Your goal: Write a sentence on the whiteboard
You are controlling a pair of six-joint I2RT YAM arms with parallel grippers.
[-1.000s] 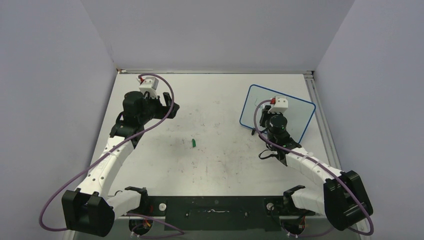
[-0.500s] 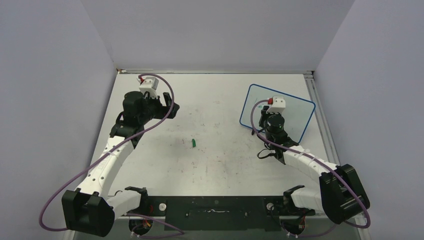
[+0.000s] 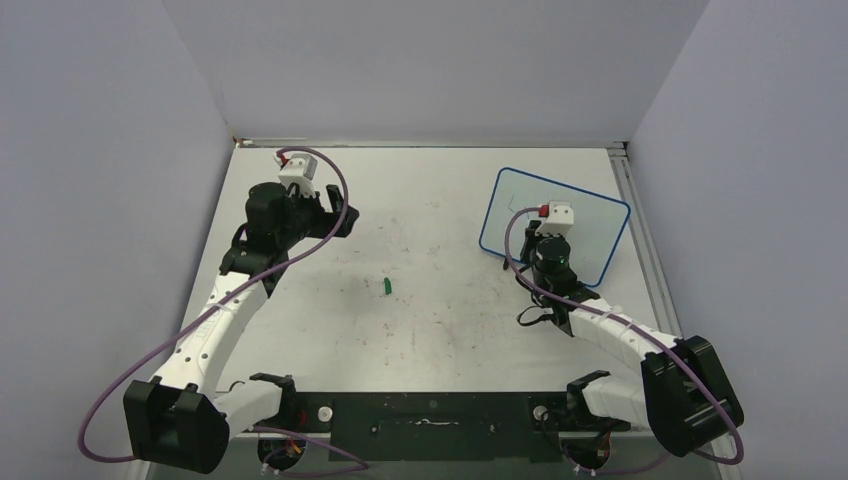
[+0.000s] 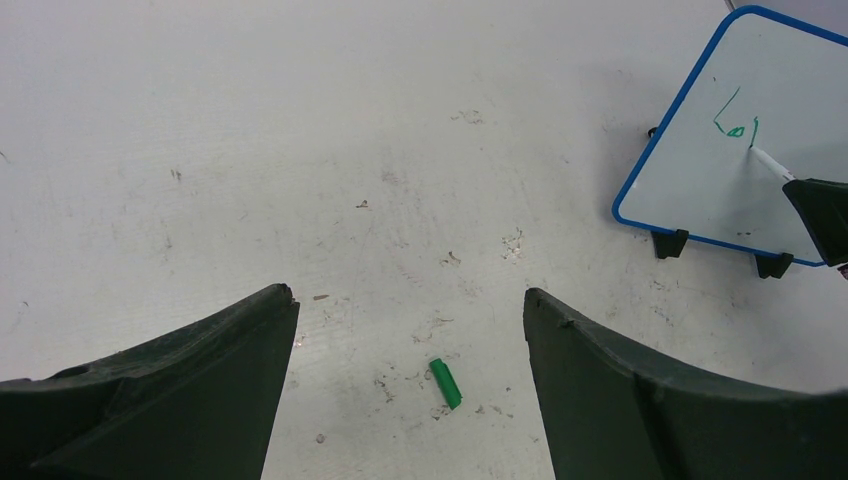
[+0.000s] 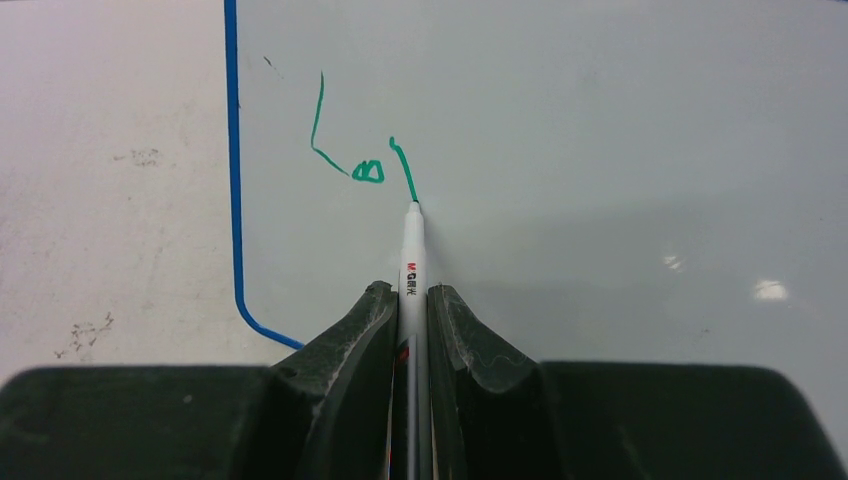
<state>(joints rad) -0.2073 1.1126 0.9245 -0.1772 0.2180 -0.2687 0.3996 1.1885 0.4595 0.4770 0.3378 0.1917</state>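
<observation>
The whiteboard (image 3: 595, 228) with a thin blue rim stands tilted at the back right of the table; it also shows in the left wrist view (image 4: 700, 190) and the right wrist view (image 5: 620, 130). The sentence (image 5: 362, 165) is a green "Lo" and one slanted stroke near the board's upper left; it also shows in the left wrist view (image 4: 735, 125). My right gripper (image 5: 410, 292) is shut on a white marker (image 5: 412, 245), whose tip touches the lower end of the stroke. In the top view it (image 3: 538, 232) sits before the board. My left gripper (image 4: 410, 300) is open and empty, above the table at the left (image 3: 340, 215).
A green marker cap (image 3: 387, 287) lies on the table between the arms, below my left gripper's fingers (image 4: 446, 383). The board's black feet (image 4: 670, 243) rest on the table. Grey walls enclose the table on three sides.
My right gripper has shifted a little toward the near side with the marker on the board. The left arm and the cap have not moved.
</observation>
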